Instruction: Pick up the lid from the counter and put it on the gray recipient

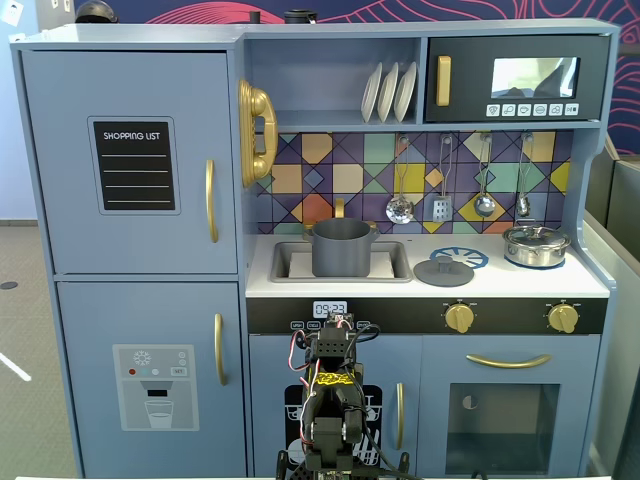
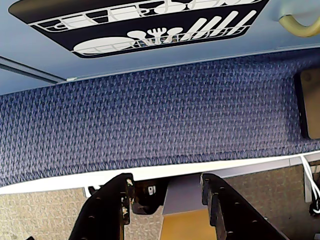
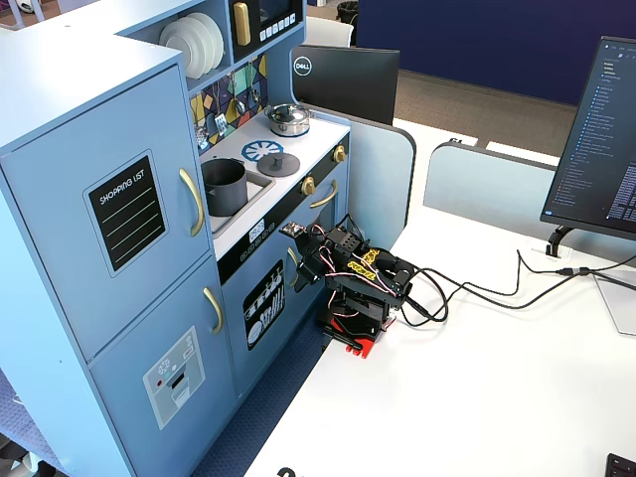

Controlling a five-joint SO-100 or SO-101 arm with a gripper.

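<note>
tabletop (image 1: 520, 282): centre frame, bears the lid (image 1: 443, 272)
gray recipient (image 1: 341, 247): in sink, left of lid
hand (image 2: 167, 197): wide, empty, folded low

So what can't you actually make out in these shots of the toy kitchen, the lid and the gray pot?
- Inside of the gray recipient: its wall hides the contents in both fixed views.
- The lid: absent from the wrist view, which shows mostly carpet and cabinet front.
- The gripper: fingertips clear in the wrist view; folded against the arm in a fixed view, too small to judge.
- Steel pot: contents hidden by its lid.
</note>
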